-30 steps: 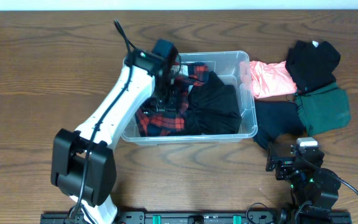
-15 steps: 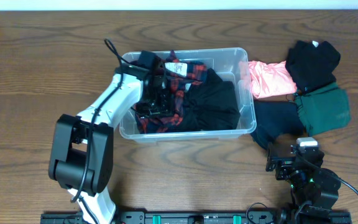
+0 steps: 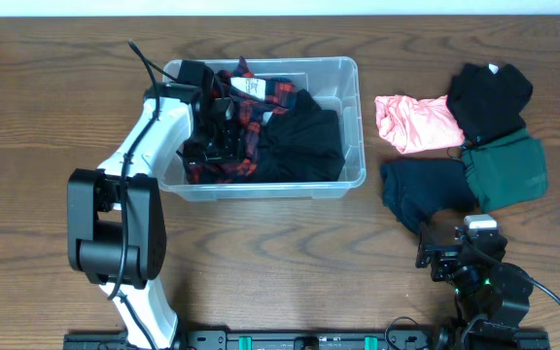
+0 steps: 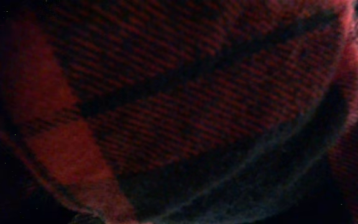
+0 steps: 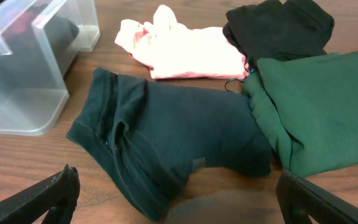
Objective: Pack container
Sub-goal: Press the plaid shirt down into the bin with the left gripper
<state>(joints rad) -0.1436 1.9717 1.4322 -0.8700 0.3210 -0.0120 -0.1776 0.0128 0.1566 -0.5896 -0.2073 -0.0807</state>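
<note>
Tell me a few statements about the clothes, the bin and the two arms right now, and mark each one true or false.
1. The pink garment lies inside the container. False: it lies on the table, to the right of the container and apart from it.
2. A red plaid garment and a black garment are in the container. True.
3. The right gripper is shut on the green garment. False: its fingers are spread wide and hold nothing, with the dark teal garment in front of them.
4. The left gripper is down inside the container, on the red plaid garment. True.
</note>
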